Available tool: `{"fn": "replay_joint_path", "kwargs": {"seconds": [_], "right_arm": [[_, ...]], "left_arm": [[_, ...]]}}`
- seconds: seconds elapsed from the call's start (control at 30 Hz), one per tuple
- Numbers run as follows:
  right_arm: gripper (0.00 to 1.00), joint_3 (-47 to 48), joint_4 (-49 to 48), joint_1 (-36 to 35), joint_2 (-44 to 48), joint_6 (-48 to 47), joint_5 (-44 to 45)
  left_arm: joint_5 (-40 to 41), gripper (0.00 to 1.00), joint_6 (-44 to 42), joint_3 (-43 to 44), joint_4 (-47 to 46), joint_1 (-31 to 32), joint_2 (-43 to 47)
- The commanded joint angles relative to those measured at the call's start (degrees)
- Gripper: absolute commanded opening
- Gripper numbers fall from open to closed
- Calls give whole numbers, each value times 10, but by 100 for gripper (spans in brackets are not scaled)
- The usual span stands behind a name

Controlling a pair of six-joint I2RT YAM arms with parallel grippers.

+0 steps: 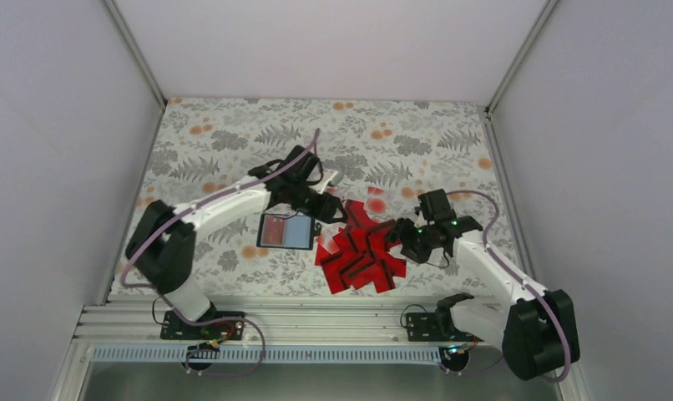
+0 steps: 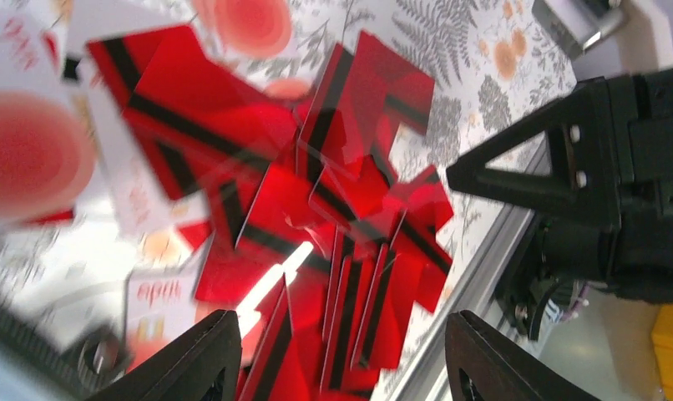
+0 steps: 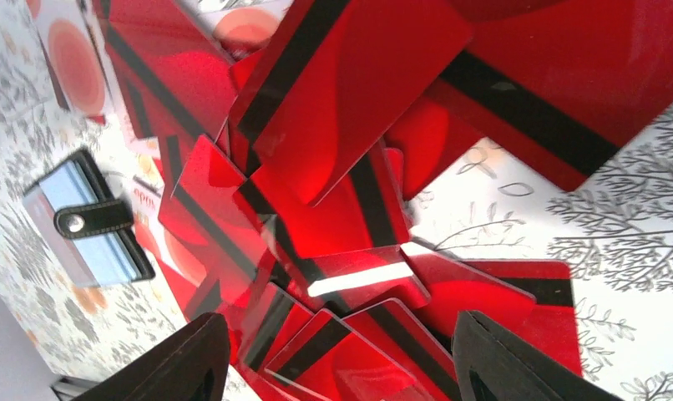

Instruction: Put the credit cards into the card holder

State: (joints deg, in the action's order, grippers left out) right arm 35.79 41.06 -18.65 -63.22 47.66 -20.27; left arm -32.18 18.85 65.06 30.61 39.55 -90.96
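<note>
Black and folded open on the flowered cloth (image 1: 233,142), the card holder (image 1: 287,231) lies left of centre, grey-blue panels up; a reddish tint on one panel may be a card, but that cannot be told. Just right of it, the left gripper (image 2: 341,326) hovers over the heap's edge, jaws apart and empty. The credit cards (image 1: 362,255) lie in a loose red pile, nearly all yet to be filed. Rightmost, the right gripper (image 3: 341,322), jaws likewise apart, holds nothing
</note>
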Motion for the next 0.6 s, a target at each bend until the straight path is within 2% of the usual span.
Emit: {"fn": "replay_joint_path", "kwargs": {"seconds": [0.0, 0.23, 0.57], "right_arm": [[68, -60, -90, 53, 32, 45, -64], [66, -127, -189, 134, 57, 53, -159], [63, -162, -263, 185, 21, 39, -225]], "left_arm": [[-27, 61, -38, 87, -12, 17, -94], [-36, 51, -18, 193, -11, 33, -224], [-62, 48, 12, 343, -6, 70, -372]]}}
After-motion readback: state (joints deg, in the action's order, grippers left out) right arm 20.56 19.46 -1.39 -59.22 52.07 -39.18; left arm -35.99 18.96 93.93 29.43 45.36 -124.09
